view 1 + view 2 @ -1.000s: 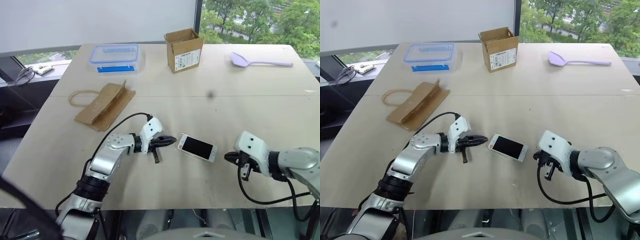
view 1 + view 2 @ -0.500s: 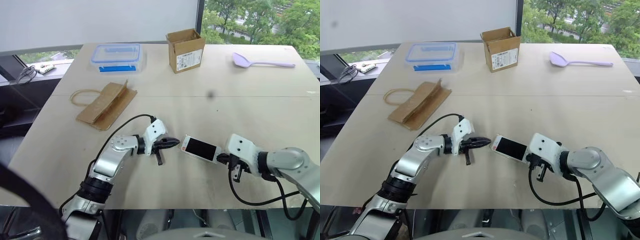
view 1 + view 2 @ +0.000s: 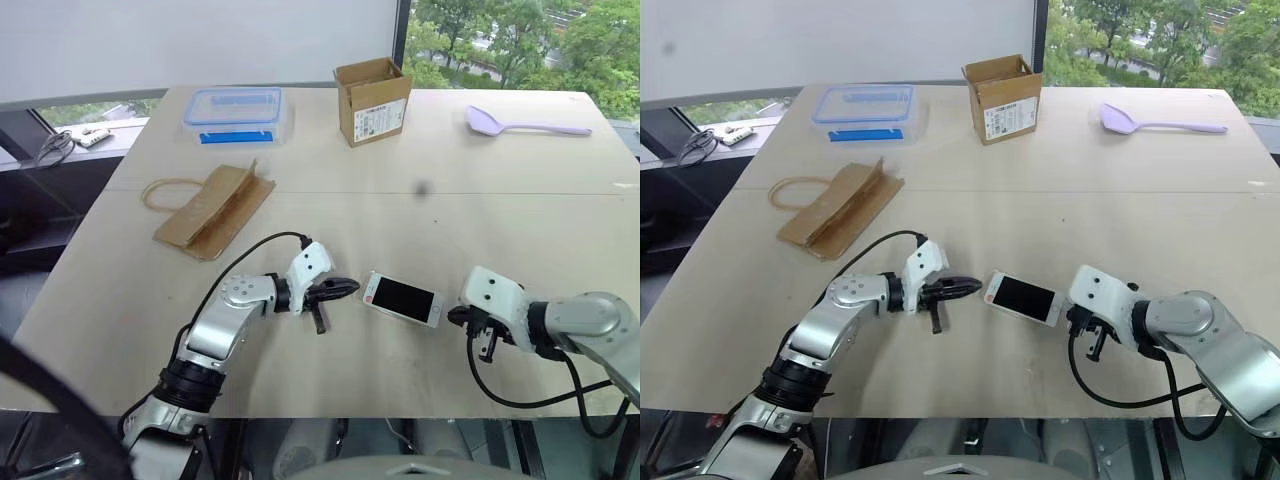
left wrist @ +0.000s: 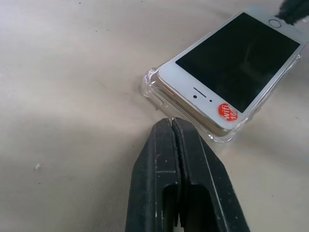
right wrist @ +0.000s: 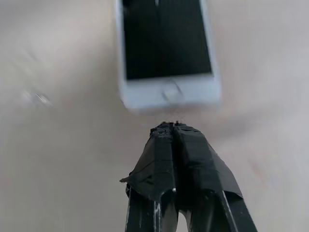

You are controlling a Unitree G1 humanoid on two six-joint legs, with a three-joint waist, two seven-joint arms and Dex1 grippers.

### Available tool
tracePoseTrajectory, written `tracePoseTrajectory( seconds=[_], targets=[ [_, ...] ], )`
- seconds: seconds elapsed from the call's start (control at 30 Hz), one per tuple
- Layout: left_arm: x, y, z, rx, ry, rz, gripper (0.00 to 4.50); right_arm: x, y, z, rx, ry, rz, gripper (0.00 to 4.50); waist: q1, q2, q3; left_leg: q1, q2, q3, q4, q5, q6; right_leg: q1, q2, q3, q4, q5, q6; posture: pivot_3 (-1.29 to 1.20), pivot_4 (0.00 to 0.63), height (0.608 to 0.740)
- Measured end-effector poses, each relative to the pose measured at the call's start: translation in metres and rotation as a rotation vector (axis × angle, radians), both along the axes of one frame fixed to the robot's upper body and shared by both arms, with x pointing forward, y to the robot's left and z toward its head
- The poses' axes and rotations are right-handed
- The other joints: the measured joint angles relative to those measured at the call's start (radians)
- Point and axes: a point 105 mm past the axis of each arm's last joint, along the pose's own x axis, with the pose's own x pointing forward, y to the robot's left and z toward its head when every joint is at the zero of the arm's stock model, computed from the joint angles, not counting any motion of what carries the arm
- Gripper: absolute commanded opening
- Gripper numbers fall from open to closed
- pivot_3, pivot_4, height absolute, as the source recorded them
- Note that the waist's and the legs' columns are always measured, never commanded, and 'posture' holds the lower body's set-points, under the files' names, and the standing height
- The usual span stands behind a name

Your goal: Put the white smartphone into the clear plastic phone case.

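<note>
The white smartphone (image 3: pixel 402 299) lies screen up at the table's near middle. It rests on the clear plastic phone case (image 4: pixel 150 83), whose rim pokes out around the speaker end, and that end sits a little above the rim. My left gripper (image 3: pixel 346 288) is shut, with its tip just short of that end and apart from it. On the other side, my right gripper (image 3: pixel 1073 318) is shut too and points at the phone's home-button end (image 5: pixel 170 94) with a small gap.
A folded brown paper bag (image 3: pixel 213 210) lies to the left. At the back are a clear food box with a blue-rimmed lid (image 3: pixel 233 112), an open cardboard box (image 3: pixel 372 100) and a lilac spoon (image 3: pixel 520 124). The table's near edge (image 3: pixel 380 412) runs just below both hands.
My right gripper came up against the phone's near end half a second ago and has since eased back a little. The left gripper and the phone stayed put.
</note>
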Motion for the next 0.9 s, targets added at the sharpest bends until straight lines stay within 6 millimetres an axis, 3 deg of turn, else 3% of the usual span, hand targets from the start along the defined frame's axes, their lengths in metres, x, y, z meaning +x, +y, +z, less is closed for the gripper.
tracePoseTrajectory(
  seconds=[0.23, 0.9],
  targets=[
    [0.0, 0.0, 0.0, -0.001, -0.003, -0.002, 0.02, 0.002, 0.002, -0.002, 0.002, 0.003, -0.005, 0.0, 0.0, 0.0, 0.0, 0.0, 0.0, 0.0, 0.0, 0.0, 0.0, 0.0, 0.0, 0.0, 0.0, 0.0, 0.0, 0.0, 0.15, 0.74],
    [0.0, 0.015, 0.001, 0.01, 0.005, 0.091, 0.02, 0.033, 0.04, -0.01, -0.003, -0.023, 0.135, 0.0, -0.025, -0.001, 0.0, 0.002, 0.002, 0.0, 0.0, 0.0, 0.0, 0.001, 0.003, 0.001, 0.001, 0.001, -0.001, 0.0, 0.15, 0.74]
  ],
)
